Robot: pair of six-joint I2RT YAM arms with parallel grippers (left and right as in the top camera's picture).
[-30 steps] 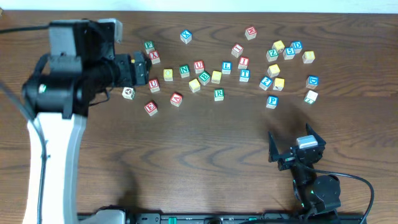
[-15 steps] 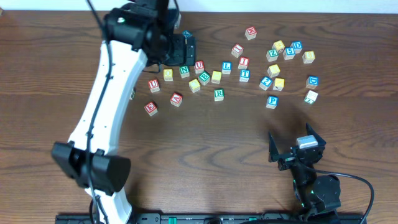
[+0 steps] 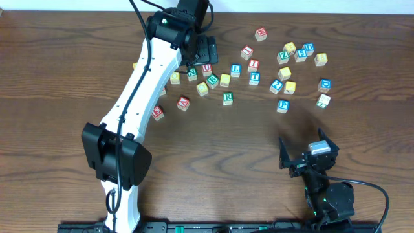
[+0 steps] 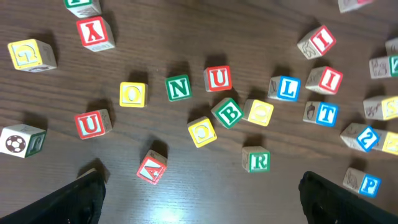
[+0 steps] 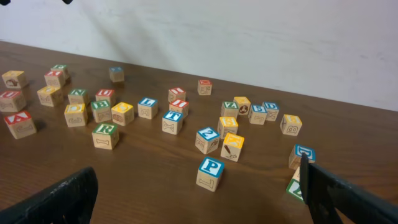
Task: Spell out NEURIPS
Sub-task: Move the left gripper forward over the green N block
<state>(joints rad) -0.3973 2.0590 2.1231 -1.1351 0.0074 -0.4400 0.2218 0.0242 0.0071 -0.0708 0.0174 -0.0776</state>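
Letter cubes lie scattered across the far half of the table. The left wrist view shows a green N [image 4: 179, 87] beside a red U [image 4: 217, 78], a second red U [image 4: 91, 124], a green R [image 4: 256, 160], red I cubes [image 4: 329, 79] and a blue P [image 4: 364, 183]. My left gripper [image 3: 206, 50] hovers high over the N [image 3: 192, 74] and U [image 3: 207, 68], open and holding nothing. My right gripper [image 3: 307, 150] rests open near the front edge, facing the P [image 5: 210, 173]. A red cube [image 3: 157, 111] is partly hidden under the left arm.
Other cubes sit among these: blue L [image 4: 286, 88], blue T [image 4: 323, 113], green B [image 4: 228, 112], red A [image 4: 152, 168], several yellow ones. A further group [image 3: 301, 55] lies at the back right. The white left arm [image 3: 139, 97] crosses the table's left-centre.
The left arm has swung from the table's left side to the right, so its gripper now hangs over the N and U. The right arm has not moved.
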